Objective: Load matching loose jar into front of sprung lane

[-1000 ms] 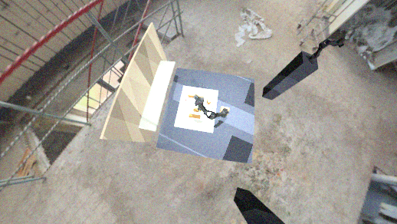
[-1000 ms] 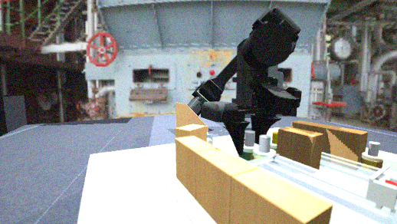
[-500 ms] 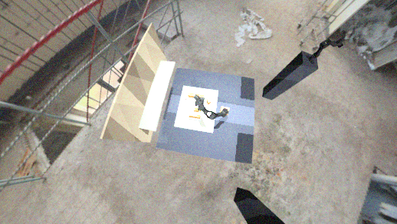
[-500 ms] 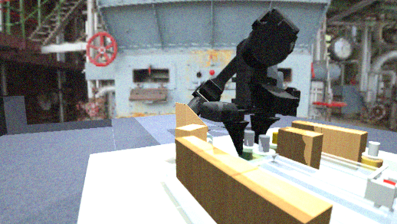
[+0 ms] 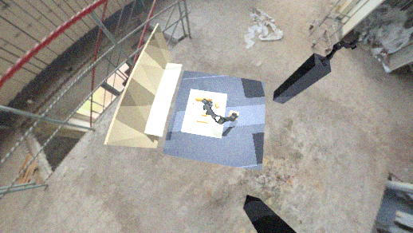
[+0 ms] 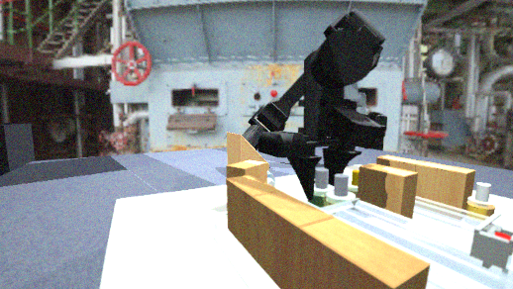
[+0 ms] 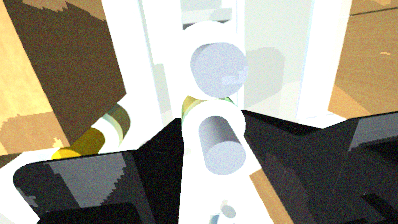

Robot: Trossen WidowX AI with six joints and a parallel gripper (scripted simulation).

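In the exterior view the nearest thing is a long tan wooden rail (image 6: 317, 238), running from the 5 o'clock corner up toward the middle; it stands on a white board (image 6: 163, 238) that lies on the blue-grey table (image 6: 59, 208); just behind the rail's far end stands a small wedge-topped wooden block (image 6: 244, 160). Beyond the rail lies the pale lane floor (image 6: 396, 228), and at its near end, toward 4 o'clock, sits a grey block with a red mark (image 6: 492, 242). Farther back the black gripper (image 6: 322, 190) reaches down from the arm (image 6: 342, 64); its fingers are closed on the held jar (image 6: 321, 185), a grey-capped jar with a greenish body; the wrist view shows this jar (image 7: 220, 142) clamped between the two dark fingers, cap toward the camera. Just beside it, at 3 o'clock in the exterior view, stands the second jar (image 6: 341, 188) with the same grey cap; in the wrist view that jar (image 7: 219, 70) lies straight ahead at 12 o'clock, touching or nearly touching the held one, both in line along the white lane. To the right of the lane stand two wooden blocks, a shorter one (image 6: 387, 188) and a longer one (image 6: 431, 180) behind it; a yellow-bodied jar (image 6: 481, 200) stands at 3 o'clock beyond them; another yellow jar (image 7: 92, 142) shows partly at 9 o'clock in the wrist view. The top view is too small to tell the jars apart.
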